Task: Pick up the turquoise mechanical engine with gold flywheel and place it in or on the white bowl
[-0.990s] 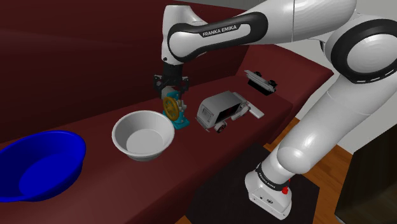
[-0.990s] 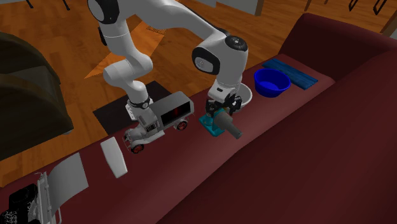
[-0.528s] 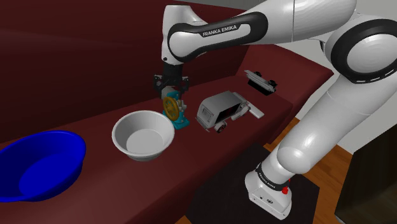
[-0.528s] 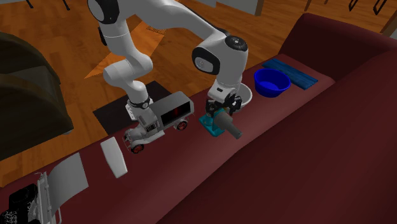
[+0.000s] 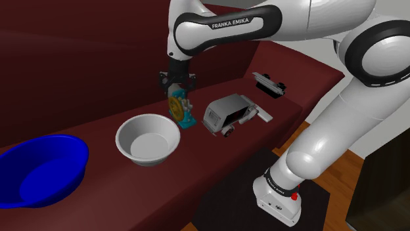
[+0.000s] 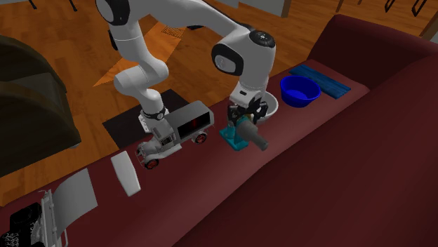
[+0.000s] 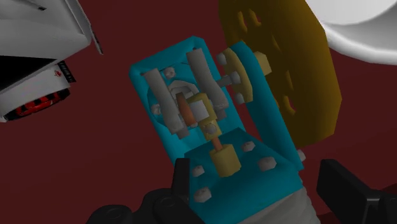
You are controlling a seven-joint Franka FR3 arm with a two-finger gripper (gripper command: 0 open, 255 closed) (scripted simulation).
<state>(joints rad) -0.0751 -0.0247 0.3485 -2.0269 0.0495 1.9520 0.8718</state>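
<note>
The sofa (image 5: pixel 217 164) seat carries everything, and nothing resting on it has shifted. What has changed is the arm (image 5: pixel 230 26): its lettered link sits higher in the shoulder view than half a second ago, so the wrist has begun to rise.

The blue bowl (image 5: pixel 66 141) stays at the lower left of the shoulder view. The white bowl (image 5: pixel 125 131), left of centre, is unmoved and holds nothing. The truck (image 5: pixel 227 113) stands where it was, just right of centre.

The engine (image 5: pixel 182 113) has gone up a little with the wrist. Its teal base now looks clear of the seat, and it hangs between the white bowl and the truck, close to the bowl's right rim. In the wrist view the gold flywheel (image 7: pixel 299 70) lies on the side toward the bowl.

The claw (image 5: pixel 179 92) is clamped on the engine, its black fingers (image 7: pixel 181 181) flanking the teal base from above.

I judge the grasp has taken and the lift has just started. What remains is more height, a short carry toward the bowl at the left, and the release.
</note>
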